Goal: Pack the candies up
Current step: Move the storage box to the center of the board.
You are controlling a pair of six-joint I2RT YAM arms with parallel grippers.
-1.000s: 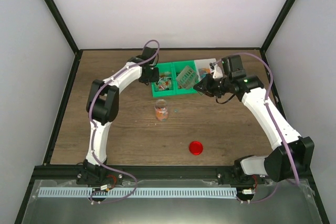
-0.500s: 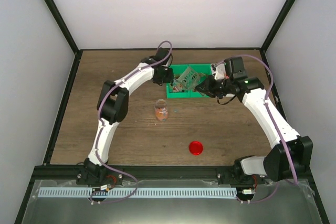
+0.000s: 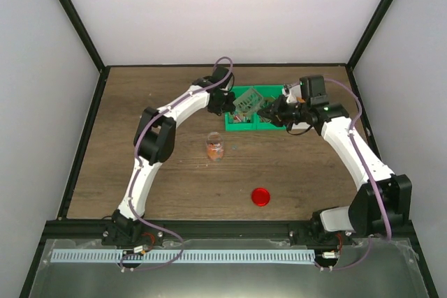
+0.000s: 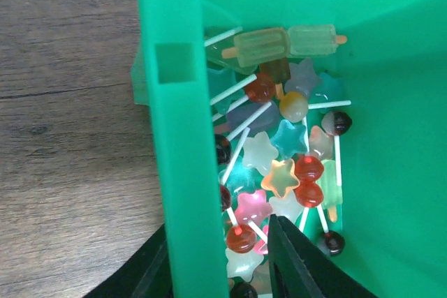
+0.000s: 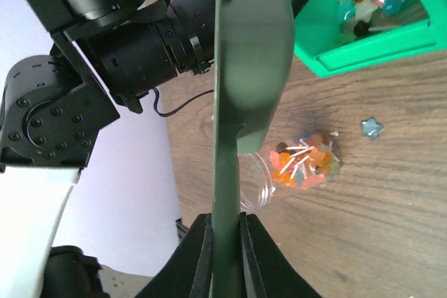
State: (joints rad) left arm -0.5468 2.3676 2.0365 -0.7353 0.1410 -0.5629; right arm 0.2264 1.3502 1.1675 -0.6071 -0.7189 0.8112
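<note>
Since a second ago the green tray (image 3: 244, 128) has slid to the right along the back of the surface (image 3: 140, 144), and the left arm has swung over with it, so it looks like the left arm alone has moved it.

Left hand (image 4: 223, 270) is opening around the tray's side wall, one finger outside and one inside the compartment, with more than the wall's thickness between them. Pinching the wall seemed like the easy way to steer or tip the tray without touching what's in it. Most of the candies (image 4: 283, 176) are piled right there in that compartment: lollipops, stars, little popsicle shapes.

Right hand (image 5: 225, 256) is closed tight on a grey-green slotted scoop, seen edge-on from the wrist.

Some sweets are already in the small clear jar (image 3: 214, 148), which sits open in front of the tray. One blue star (image 5: 371, 127) lies loose on the wood near it. Red lid (image 3: 260, 196) is off, well apart toward the near edge, so packing isn't finished.
</note>
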